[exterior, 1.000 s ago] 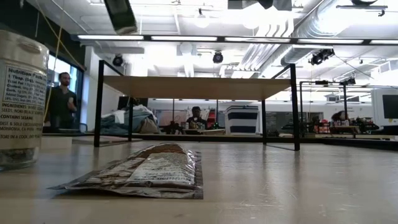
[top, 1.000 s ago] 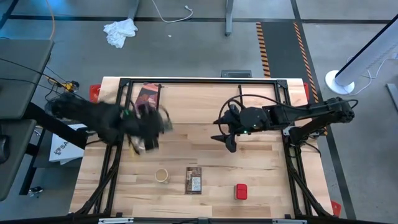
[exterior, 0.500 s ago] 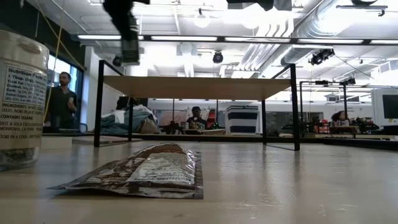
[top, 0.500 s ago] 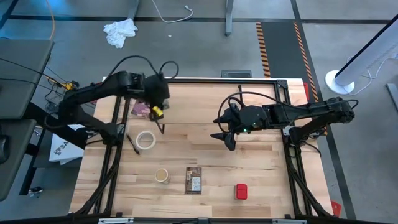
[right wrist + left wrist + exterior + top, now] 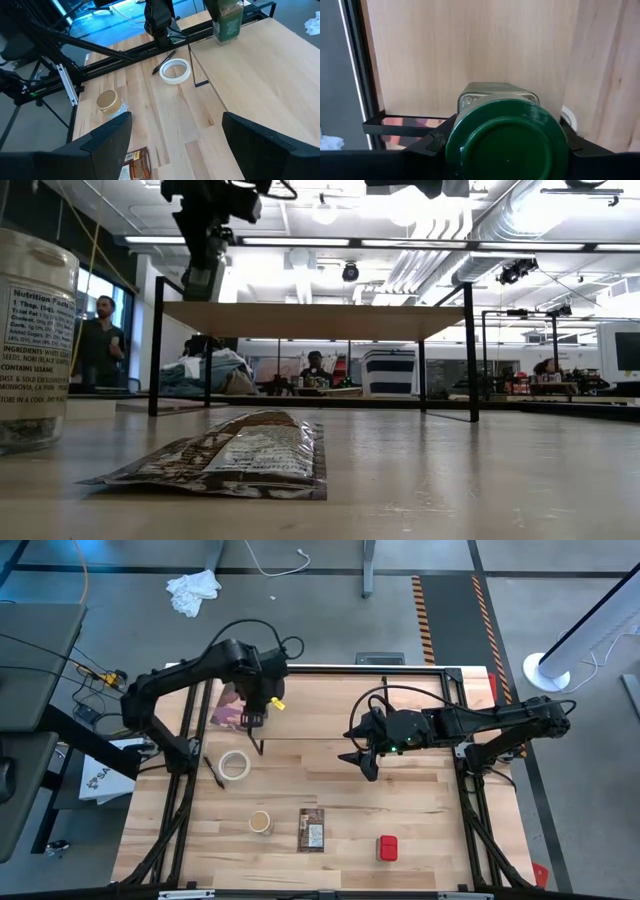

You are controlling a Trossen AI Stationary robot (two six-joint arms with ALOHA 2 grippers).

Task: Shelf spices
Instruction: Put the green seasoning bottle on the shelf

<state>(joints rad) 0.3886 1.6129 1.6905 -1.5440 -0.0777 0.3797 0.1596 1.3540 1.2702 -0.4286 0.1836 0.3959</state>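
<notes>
The left hand (image 5: 256, 708) pinches a green-lidded glass jar (image 5: 506, 137) of greenish-brown seasoning, its dark fingers (image 5: 432, 142) pressed on either side just below the lid. It hangs over the left end of the long low shelf with a light wooden top board on thin black wire legs (image 5: 400, 705); whether the jar touches the board cannot be told. The right hand (image 5: 362, 755) waits near the middle of the shelf, its fingers (image 5: 107, 137) spread wide with nothing between them.

On the pale wooden desk (image 5: 430, 830) in front of the shelf stand a tan-lidded round jar (image 5: 260, 822), a flat orange-brown printed packet (image 5: 312, 830) just beside it, and a red square tin (image 5: 387, 848) farther right. A white tape roll (image 5: 234, 765) lies near the shelf's left legs, and a larger dark maroon flat packet (image 5: 232, 705) shows partly under the left arm.

Beyond the desk the room is a bright workshop with white ceiling ducts (image 5: 450, 240); a person (image 5: 100, 340) stands at the far left.
</notes>
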